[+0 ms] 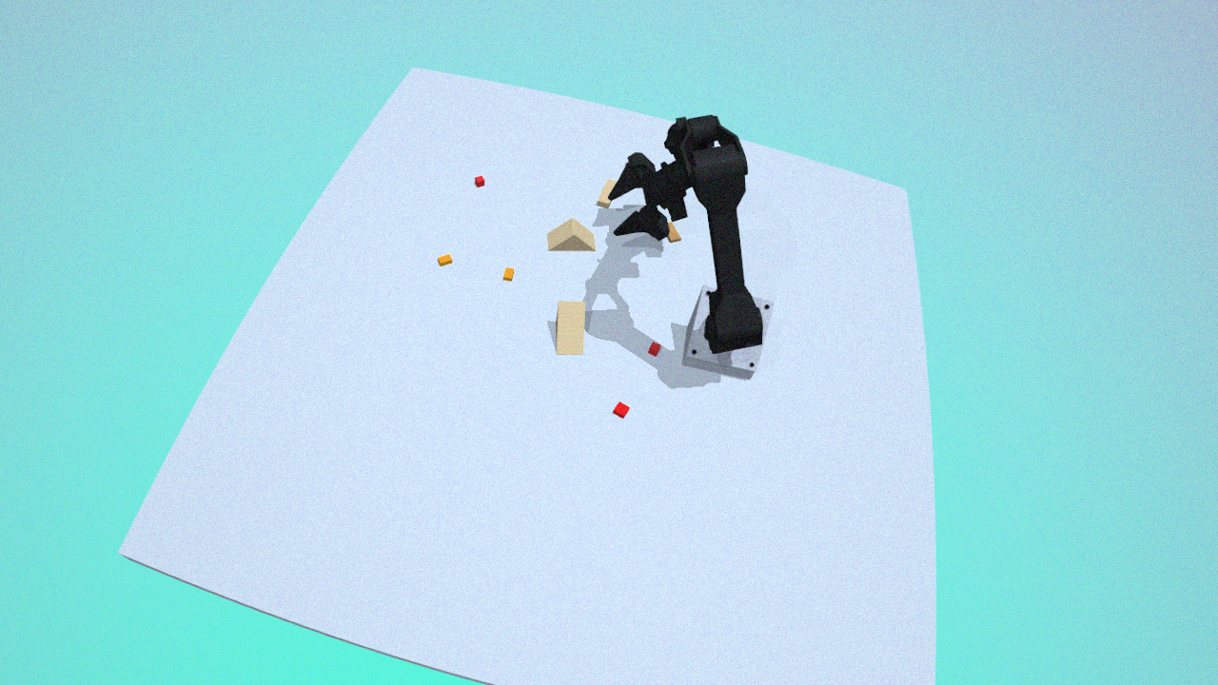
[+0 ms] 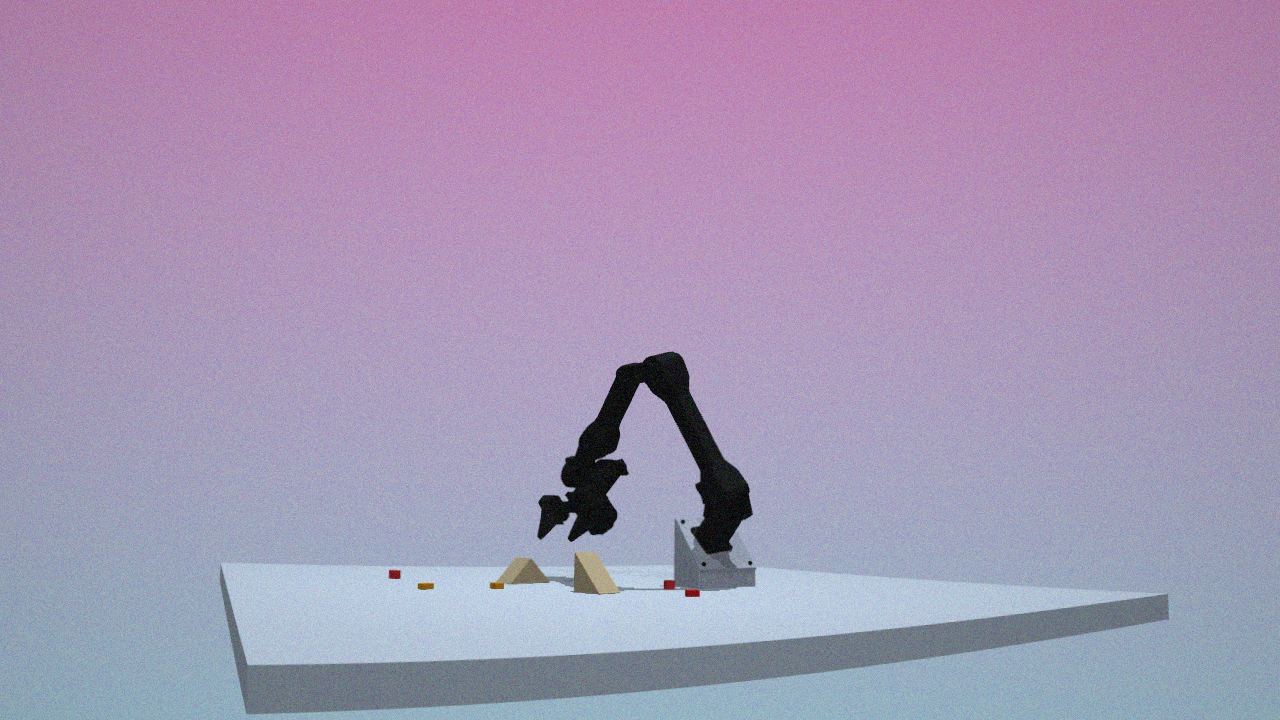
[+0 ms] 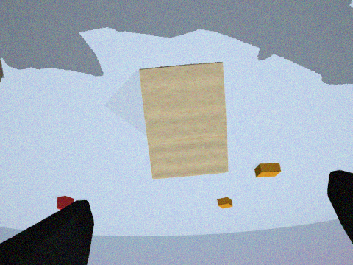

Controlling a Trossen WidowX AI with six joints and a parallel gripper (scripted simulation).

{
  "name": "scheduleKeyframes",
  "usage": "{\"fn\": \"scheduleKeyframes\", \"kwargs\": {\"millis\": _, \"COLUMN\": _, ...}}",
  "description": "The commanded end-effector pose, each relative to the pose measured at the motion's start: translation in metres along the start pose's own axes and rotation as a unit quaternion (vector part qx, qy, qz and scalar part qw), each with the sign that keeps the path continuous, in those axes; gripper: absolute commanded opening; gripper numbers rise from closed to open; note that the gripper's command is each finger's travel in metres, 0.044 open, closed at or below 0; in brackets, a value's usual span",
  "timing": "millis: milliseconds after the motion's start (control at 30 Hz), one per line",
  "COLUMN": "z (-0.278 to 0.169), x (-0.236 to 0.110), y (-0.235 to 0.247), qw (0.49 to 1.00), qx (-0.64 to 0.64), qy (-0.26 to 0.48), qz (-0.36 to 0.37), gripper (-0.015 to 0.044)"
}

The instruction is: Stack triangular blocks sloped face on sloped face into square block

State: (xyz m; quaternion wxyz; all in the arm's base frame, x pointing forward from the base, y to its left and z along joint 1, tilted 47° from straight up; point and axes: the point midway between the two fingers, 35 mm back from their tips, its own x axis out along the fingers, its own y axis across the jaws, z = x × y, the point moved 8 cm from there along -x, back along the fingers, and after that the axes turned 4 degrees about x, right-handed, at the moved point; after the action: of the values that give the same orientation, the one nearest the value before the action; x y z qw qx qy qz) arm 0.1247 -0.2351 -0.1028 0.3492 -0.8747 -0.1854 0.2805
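Two orange bits [image 3: 268, 170] lie to the left of one triangular block [image 3: 184, 119].

Arm [image 2: 689, 420] folded in sharp peak, pincer [image 2: 563, 523] wide open, empty, angled down.

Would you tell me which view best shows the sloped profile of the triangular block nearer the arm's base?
The exterior view: the triangular block appears side-on, its slope plain. The top view shows it only as a tan rectangle; the wrist view shows the other block instead.
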Motion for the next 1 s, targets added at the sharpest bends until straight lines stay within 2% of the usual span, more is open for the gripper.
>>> {"fn": "scheduleKeyframes", "kwargs": {"millis": 0, "z": 0.001, "x": 0.003, "y": 0.002, "qw": 1.000, "qx": 0.008, "qy": 0.003, "qz": 0.001, "gripper": 0.0440}}
{"fn": "scheduleKeyframes", "kwargs": {"millis": 333, "z": 0.002, "x": 0.054, "y": 0.012, "qw": 1.000, "qx": 0.010, "qy": -0.002, "qz": 0.016, "gripper": 0.0440}}
{"fn": "scheduleKeyframes", "kwargs": {"millis": 667, "z": -0.002, "x": 0.101, "y": 0.006, "qw": 1.000, "qx": 0.008, "qy": 0.007, "qz": -0.002, "gripper": 0.0440}}
{"fn": "scheduleKeyframes", "kwargs": {"millis": 967, "z": -0.003, "x": 0.103, "y": 0.005, "qw": 1.000, "qx": 0.008, "qy": 0.007, "qz": -0.005, "gripper": 0.0440}}
